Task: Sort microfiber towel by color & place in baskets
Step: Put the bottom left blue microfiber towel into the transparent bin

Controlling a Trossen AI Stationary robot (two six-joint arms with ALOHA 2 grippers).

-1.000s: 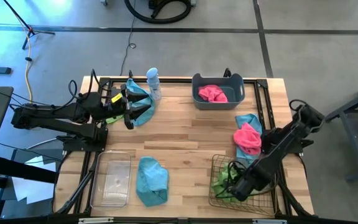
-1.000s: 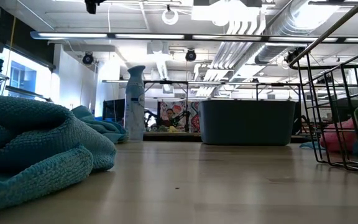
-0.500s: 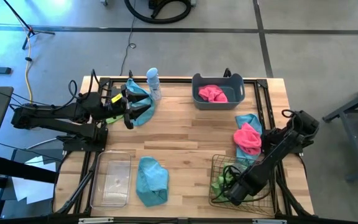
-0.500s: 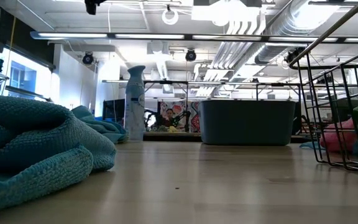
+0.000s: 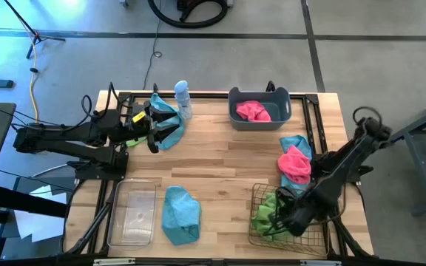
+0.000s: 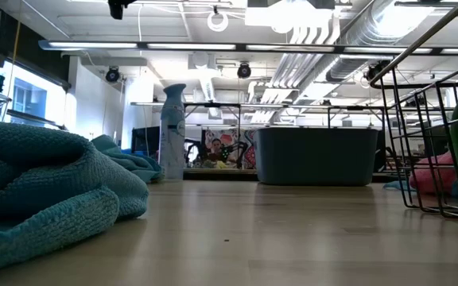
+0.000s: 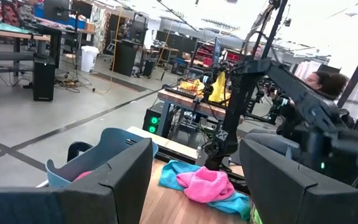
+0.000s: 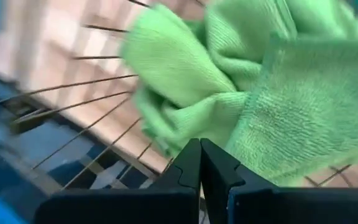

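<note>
While the left gripper (image 5: 156, 131) waits at the upper left of the desk (image 5: 220, 159) with its jaws spread wide and holding nothing, the right gripper (image 5: 283, 218) moves above the wire basket (image 5: 257, 193) at the lower right of the high view. Its jaws are pressed tight together in the right wrist view, and their tips (image 8: 201, 152) sit right at the edge of the green towel (image 8: 253, 81); it is hard to make out if a bit of cloth is caught between them. That green towel lies bunched in the basket, partly hidden under the arm in the high view. A pink towel (image 5: 296, 164) rests on a blue towel (image 5: 294, 142) at the right side of the desk, just above the basket. Another pink towel (image 5: 252, 111) lies in the grey-blue tub (image 5: 259, 94) at the upper middle. A blue towel (image 5: 181, 213) lies on the desk at the lower middle, just beside the clear bin (image 5: 134, 214). One more blue towel (image 5: 167, 118) lies by the left gripper, next to a spray bottle (image 5: 182, 99). In the low view the basket is cut off at the right edge.
</note>
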